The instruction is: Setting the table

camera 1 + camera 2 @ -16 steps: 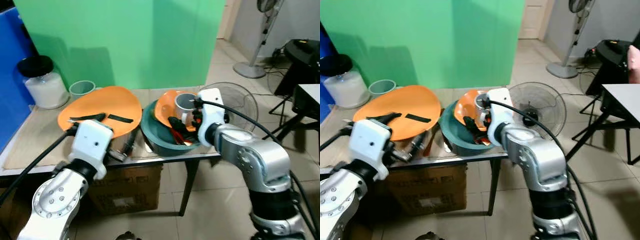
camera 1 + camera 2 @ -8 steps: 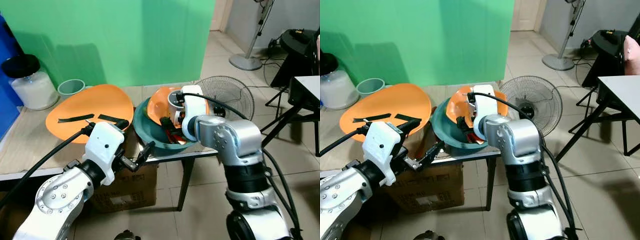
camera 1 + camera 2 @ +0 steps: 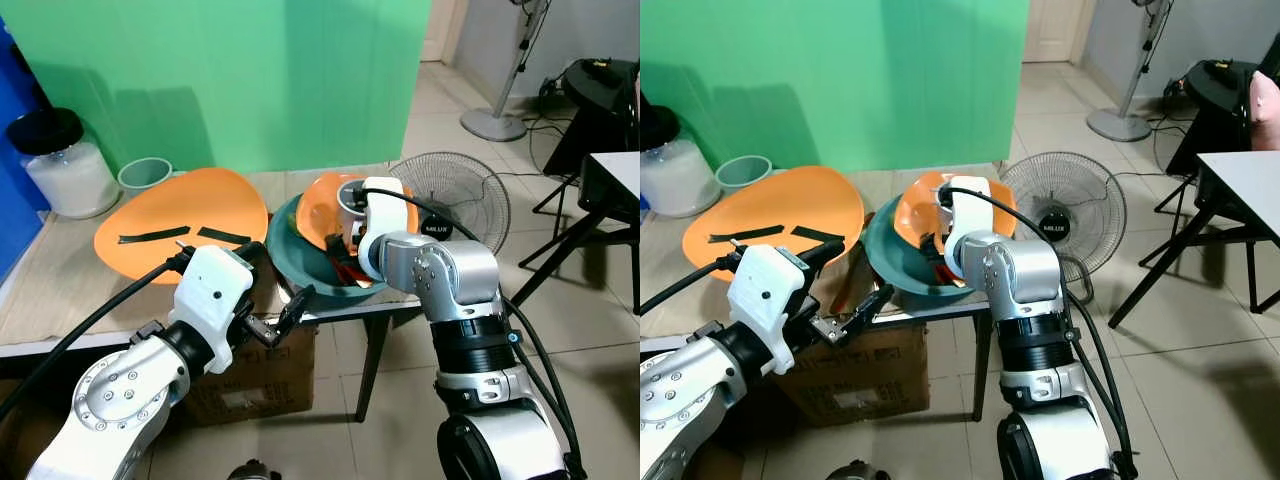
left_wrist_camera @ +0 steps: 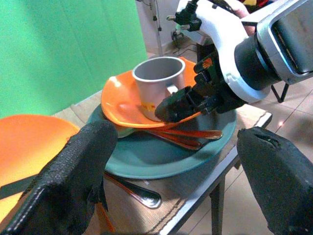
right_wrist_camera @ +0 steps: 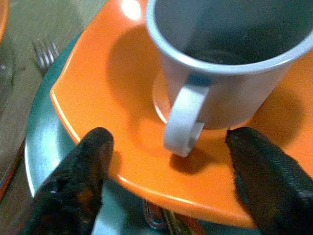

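On the counter (image 3: 60,300), a teal dish (image 4: 161,156) carries a small orange plate (image 5: 127,132) and a grey mug (image 5: 220,63). The right end effector (image 5: 171,166), fingers spread, faces the mug's handle, just short of it. The mug looks rigid, light and smooth; the handle seems the surest hold. The left end effector (image 4: 176,181) hangs open off the counter's edge.

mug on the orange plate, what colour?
Grey mug; clearest in the right wrist view.
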